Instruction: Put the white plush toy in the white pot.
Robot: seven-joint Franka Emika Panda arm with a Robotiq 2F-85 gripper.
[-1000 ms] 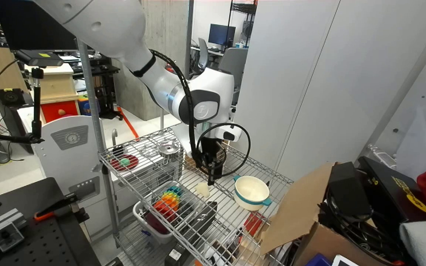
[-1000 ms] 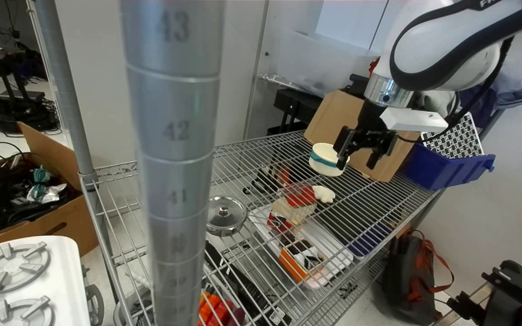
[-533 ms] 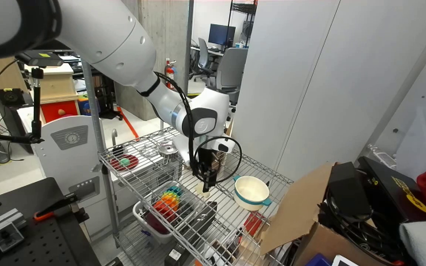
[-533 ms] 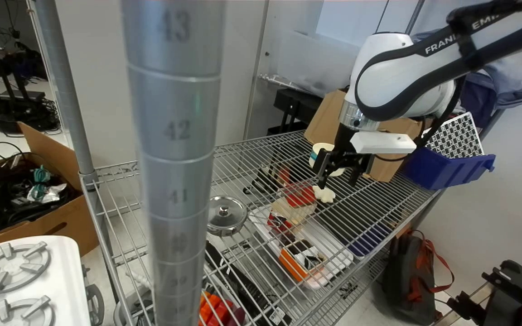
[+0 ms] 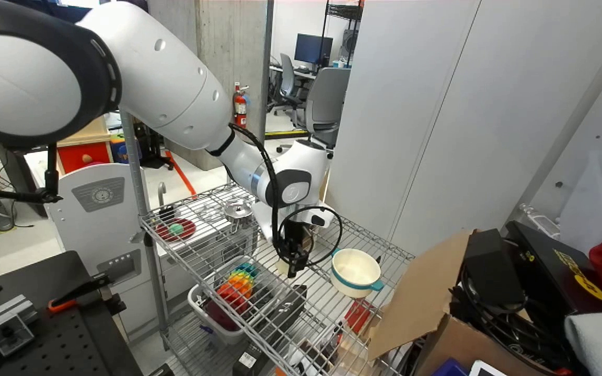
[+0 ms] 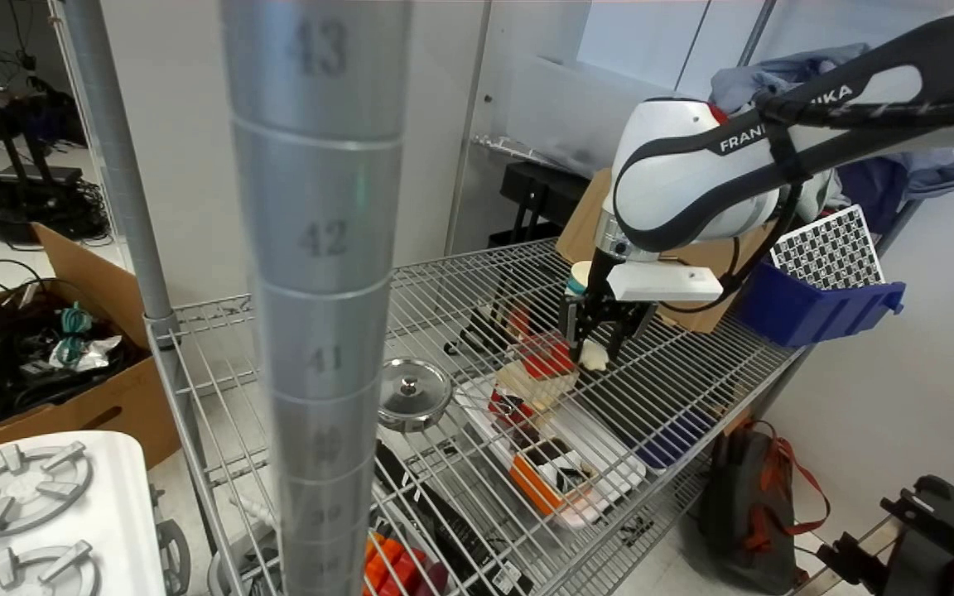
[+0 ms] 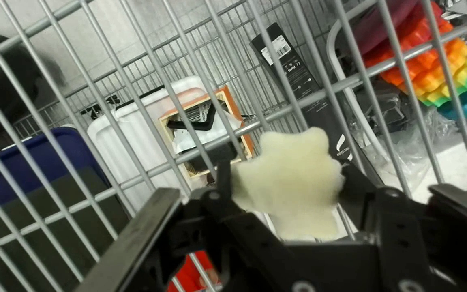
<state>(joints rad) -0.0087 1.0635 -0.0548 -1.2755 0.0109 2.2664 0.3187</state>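
Observation:
The white plush toy lies on the wire shelf. In the wrist view the toy (image 7: 290,182) fills the gap between the fingertips. In the exterior views the toy (image 5: 282,267) (image 6: 595,356) is partly hidden by the fingers. My gripper (image 7: 288,174) is open with its fingers low on either side of the toy; whether they touch it is unclear. The gripper also shows in both exterior views (image 5: 293,271) (image 6: 593,358). The white pot (image 5: 356,267), cream with a teal band and handles, stands upright beside the gripper. The pot (image 6: 580,273) is mostly hidden behind the gripper in an exterior view.
The shelf (image 5: 264,334) is open wire; bins and boxes show beneath it. A lidded metal pot (image 5: 238,210) and a red plate (image 5: 162,232) with a green item are also visible. A cardboard box (image 5: 416,292) borders the white pot. A metal post (image 6: 324,290) blocks part of an exterior view.
The arm has reached further out over the shelf and come down. The gripper has moved from above and beside the toy to low around it. Toy and pot stay in place.

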